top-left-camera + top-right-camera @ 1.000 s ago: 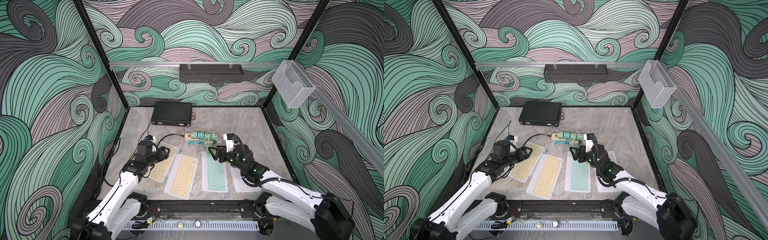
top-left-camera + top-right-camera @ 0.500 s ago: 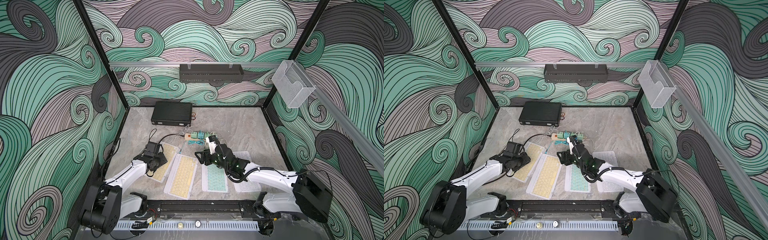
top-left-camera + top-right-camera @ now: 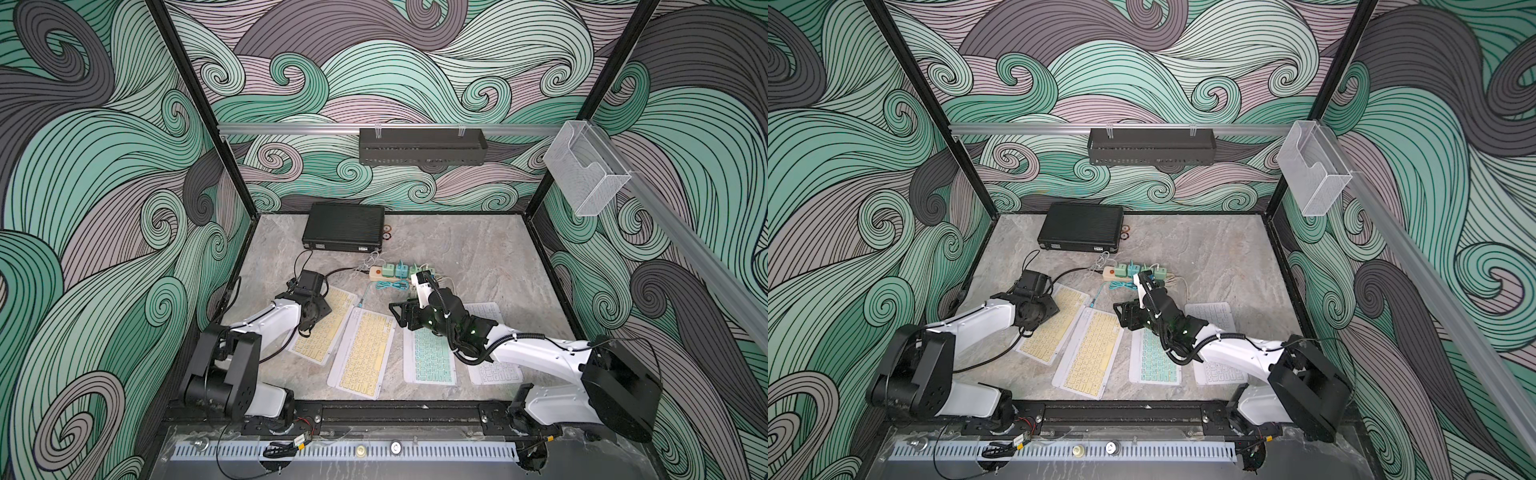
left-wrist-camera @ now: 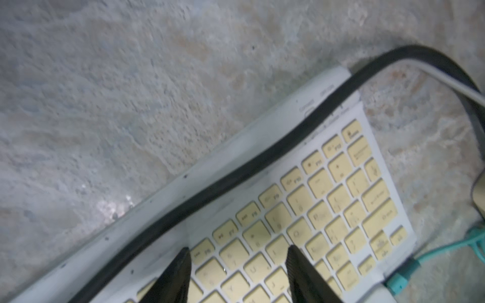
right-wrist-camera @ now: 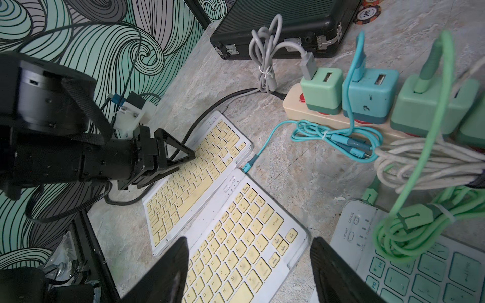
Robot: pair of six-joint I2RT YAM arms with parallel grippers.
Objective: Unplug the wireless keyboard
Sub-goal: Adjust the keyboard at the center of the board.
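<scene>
The yellow-keyed keyboard point(image 3: 362, 353) lies flat, keys up, on the table point(image 3: 478, 249) near its 6 o'clock edge. Its long axis runs from 1 to 7 o'clock. A teal cable point(image 5: 247, 165) is plugged in at its 12 o'clock corner and leads to a coiled bundle beside the power strip point(image 5: 291, 106). The right claw point(image 5: 249, 240) hangs over that end, released, jaws spread wide with nothing between them.

Just beside it at 9 o'clock, on the same slant, lies a twin keyboard point(image 3: 1054, 328). In the left wrist view a black cord point(image 4: 223, 181) crosses its top margin. The left claw point(image 4: 237, 251) hovers above its keys, released and grasping nothing.

At 3 o'clock a teal-keyed keyboard point(image 3: 430, 359) points 12 to 6. A white keyboard point(image 3: 484, 309) lies beyond it, partly under the right arm.

The power strip carries a blue charger point(image 5: 367, 91) between green chargers point(image 5: 321, 89), each with a cable in its port. At 12 o'clock a black case point(image 3: 343, 227) sits shut, contents hidden, with poker chips point(image 3: 387, 232) just beside it.
</scene>
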